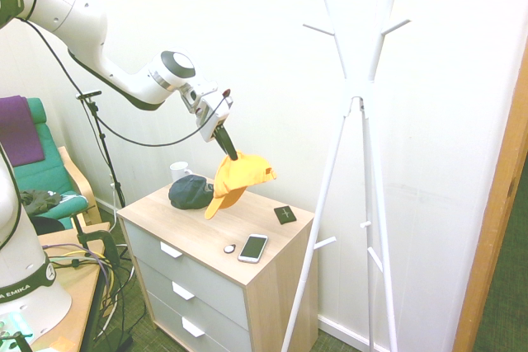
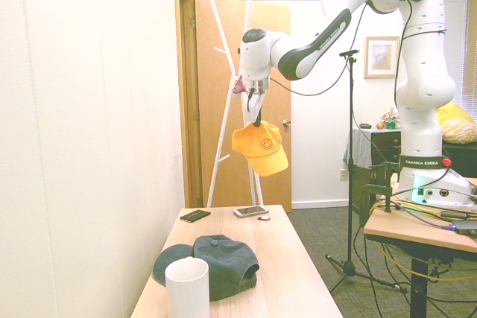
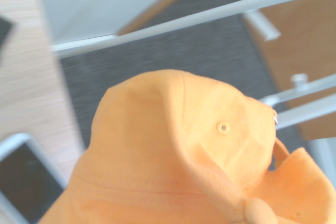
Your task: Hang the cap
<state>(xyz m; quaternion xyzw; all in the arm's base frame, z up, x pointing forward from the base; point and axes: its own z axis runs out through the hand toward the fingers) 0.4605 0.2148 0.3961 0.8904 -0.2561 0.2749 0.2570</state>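
Observation:
The yellow-orange cap [image 1: 235, 179] hangs in the air above the wooden dresser top, brim drooping down, a smiley face on its front [image 2: 261, 148]. My gripper [image 1: 228, 152] is shut on the cap's top, holding it clear of the dresser [image 1: 247, 222]. In the wrist view the cap [image 3: 173, 156] fills the lower half, with the rack's white legs behind it. The white coat rack [image 1: 356, 96] stands to the right of the dresser, its upper pegs higher than the cap.
A dark blue-grey cap [image 1: 190, 192] and a white mug [image 1: 179, 171] sit at the dresser's back end. A phone [image 1: 252, 247], a small white disc [image 1: 229, 248] and a dark wallet [image 1: 285, 214] lie near the rack end. A wooden door [image 2: 246, 102] stands behind the rack.

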